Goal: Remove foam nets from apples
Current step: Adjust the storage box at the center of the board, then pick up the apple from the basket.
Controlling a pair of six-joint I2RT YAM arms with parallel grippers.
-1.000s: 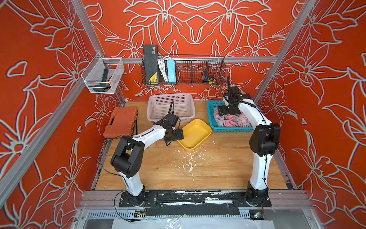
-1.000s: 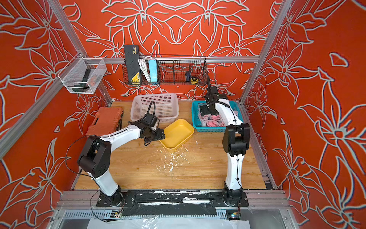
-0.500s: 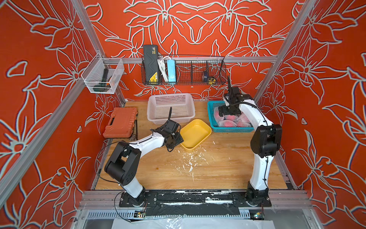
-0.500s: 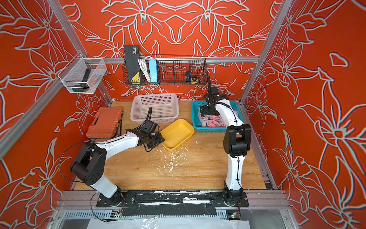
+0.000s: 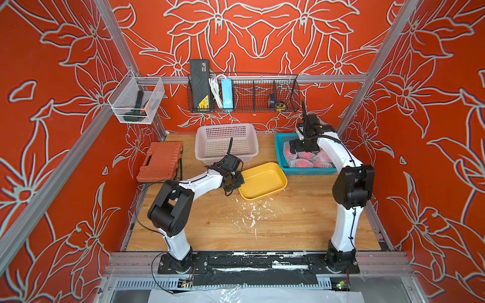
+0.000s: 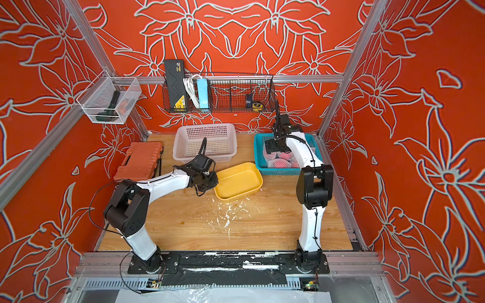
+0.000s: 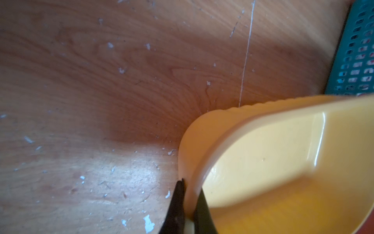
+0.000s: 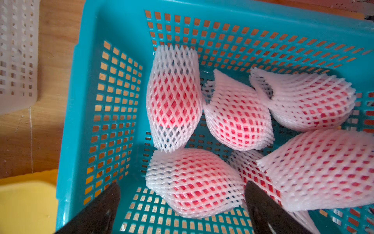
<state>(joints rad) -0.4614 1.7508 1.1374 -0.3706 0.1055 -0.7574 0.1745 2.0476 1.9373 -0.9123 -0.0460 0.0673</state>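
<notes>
Foam nets (image 8: 194, 182) cover the apples (image 8: 174, 105) in the blue basket (image 5: 307, 171), right of centre in both top views. Your right gripper (image 8: 182, 185) hangs spread above them; lower it astride one netted apple and close gently. Your left gripper (image 7: 190, 185) pinches the yellow tray (image 7: 222, 129) rim.

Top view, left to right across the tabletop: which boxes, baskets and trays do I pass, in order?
In a top view: orange toolbox → white basket → yellow tray → blue basket.
</notes>
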